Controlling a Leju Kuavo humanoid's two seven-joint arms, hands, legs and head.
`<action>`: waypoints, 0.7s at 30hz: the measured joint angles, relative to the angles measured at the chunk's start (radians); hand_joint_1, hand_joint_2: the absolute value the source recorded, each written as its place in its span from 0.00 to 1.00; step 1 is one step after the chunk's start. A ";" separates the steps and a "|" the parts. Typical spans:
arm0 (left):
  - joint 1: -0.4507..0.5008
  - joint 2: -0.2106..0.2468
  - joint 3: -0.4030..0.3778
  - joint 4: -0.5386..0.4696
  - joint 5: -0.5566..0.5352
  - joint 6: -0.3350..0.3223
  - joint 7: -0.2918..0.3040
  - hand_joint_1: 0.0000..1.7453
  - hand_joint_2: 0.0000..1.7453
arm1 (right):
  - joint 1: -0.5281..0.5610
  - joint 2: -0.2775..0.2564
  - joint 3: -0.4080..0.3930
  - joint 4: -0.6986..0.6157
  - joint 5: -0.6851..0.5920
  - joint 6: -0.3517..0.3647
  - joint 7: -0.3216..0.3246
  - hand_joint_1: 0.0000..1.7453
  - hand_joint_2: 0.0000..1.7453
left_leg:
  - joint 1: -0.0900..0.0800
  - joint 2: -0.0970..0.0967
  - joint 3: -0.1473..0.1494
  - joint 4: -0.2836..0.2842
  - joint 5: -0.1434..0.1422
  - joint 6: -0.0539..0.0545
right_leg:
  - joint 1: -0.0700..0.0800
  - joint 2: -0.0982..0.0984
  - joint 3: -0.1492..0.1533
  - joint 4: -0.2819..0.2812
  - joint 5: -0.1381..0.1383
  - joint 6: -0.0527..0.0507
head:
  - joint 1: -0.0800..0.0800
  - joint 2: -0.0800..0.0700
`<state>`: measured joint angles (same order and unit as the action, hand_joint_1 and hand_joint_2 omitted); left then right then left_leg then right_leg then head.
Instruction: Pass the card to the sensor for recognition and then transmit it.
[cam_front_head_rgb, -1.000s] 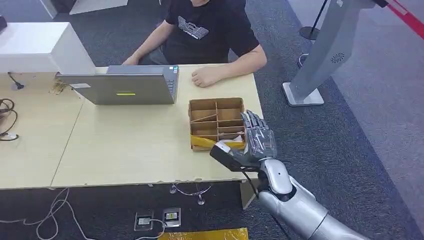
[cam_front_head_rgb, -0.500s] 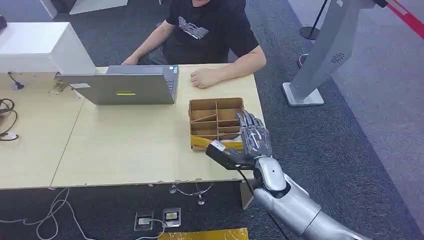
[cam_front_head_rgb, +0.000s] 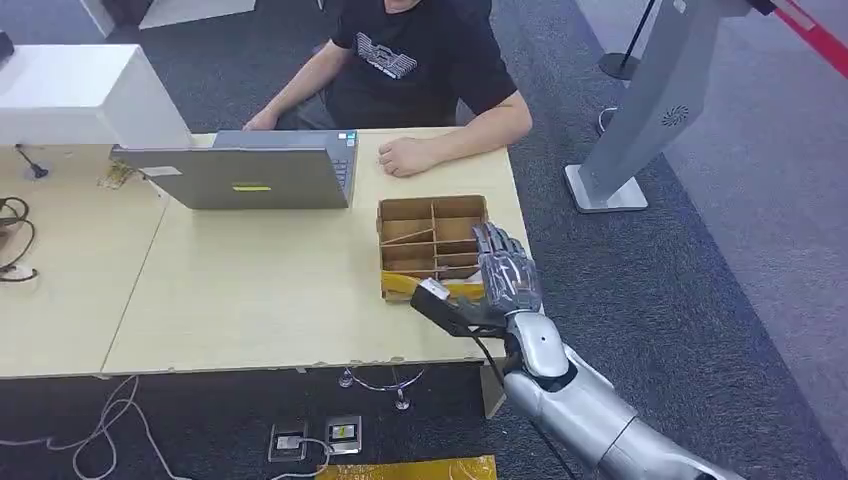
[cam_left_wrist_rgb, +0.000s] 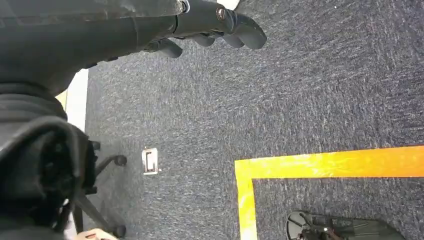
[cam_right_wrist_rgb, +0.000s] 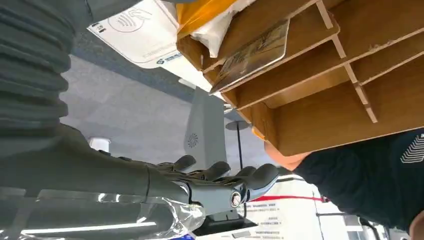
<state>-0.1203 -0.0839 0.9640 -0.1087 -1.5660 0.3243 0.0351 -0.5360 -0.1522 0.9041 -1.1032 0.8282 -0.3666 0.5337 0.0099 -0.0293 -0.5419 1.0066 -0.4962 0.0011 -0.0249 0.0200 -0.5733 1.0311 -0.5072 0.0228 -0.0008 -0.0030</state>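
Table (cam_front_head_rgb: 250, 300) pale wood | floor (cam_front_head_rgb: 700, 260) grey carpet | right hand (cam_front_head_rgb: 505, 285) fingers spread, holding nothing

One laptop (cam_front_head_rgb: 245, 172) — one box (cam_front_head_rgb: 432, 245)

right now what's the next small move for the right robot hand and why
Probably ease the right robot hand down toward the card that leans in a near slot of the cardboard box. Its fingers are spread and hold nothing, and it hovers at the box's near right corner, apart from the card.
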 joint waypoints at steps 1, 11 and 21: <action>0.000 0.000 0.000 0.000 0.000 0.000 0.000 0.00 0.00 | -0.001 0.000 0.000 0.002 0.000 0.000 0.000 0.00 1.00 | 0.000 0.000 0.000 0.000 0.000 0.000 | 0.000 0.000 0.000 0.000 0.000 0.000 | 0.000 0.000; 0.000 0.000 0.000 0.000 0.000 0.000 0.000 0.00 0.00 | -0.006 0.002 0.000 0.029 -0.003 0.001 0.000 0.00 1.00 | 0.000 0.000 0.000 0.000 0.000 0.000 | 0.000 0.000 0.000 0.000 0.000 0.000 | 0.000 0.000; 0.000 0.003 0.000 0.000 0.000 -0.001 0.005 0.00 0.00 | -0.016 0.021 0.010 0.071 -0.007 -0.005 -0.022 0.00 1.00 | 0.000 0.000 0.000 0.000 0.000 0.000 | 0.000 0.000 0.000 0.000 0.000 0.000 | 0.000 0.000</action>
<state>-0.1201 -0.0805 0.9640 -0.1087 -1.5660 0.3235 0.0397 -0.5525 -0.1308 0.9144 -1.0319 0.8209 -0.3712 0.5115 0.0100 -0.0294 -0.5419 1.0065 -0.4961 0.0011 -0.0248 0.0199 -0.5732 1.0311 -0.5072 0.0228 -0.0008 -0.0031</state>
